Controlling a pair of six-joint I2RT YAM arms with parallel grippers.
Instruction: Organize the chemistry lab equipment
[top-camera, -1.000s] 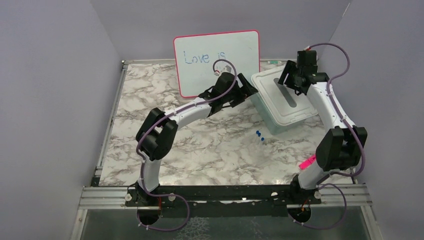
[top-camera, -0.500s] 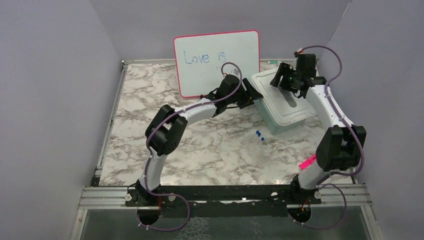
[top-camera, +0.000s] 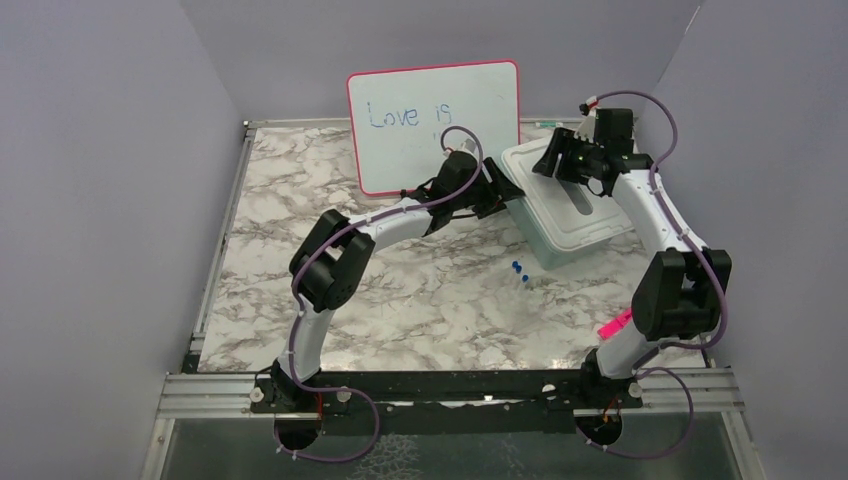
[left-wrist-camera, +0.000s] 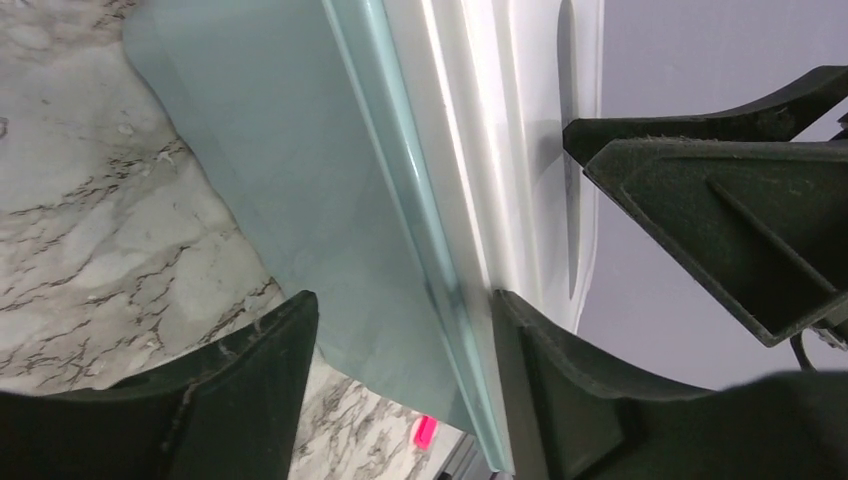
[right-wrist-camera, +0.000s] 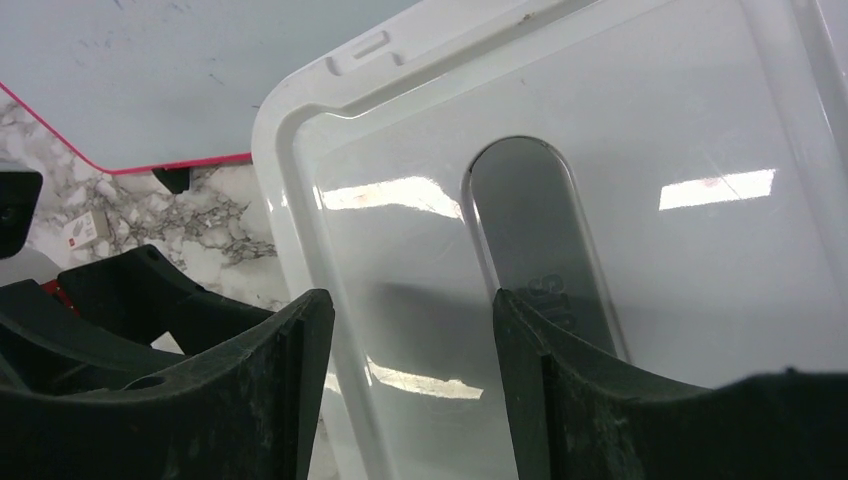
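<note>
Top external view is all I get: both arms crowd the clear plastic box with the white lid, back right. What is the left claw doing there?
Observer: The left wrist view shows the left gripper astride the rim of the clear plastic box. One finger is beside the translucent wall, the other over the white lid.
Operator: And the right one?
Observer: The right gripper hangs open above the lid, with one finger near its edge and the other by the long grey recess.
Operator: Any catch on that lid?
Observer: A small moulded tab sits on the rim near a corner.
</note>
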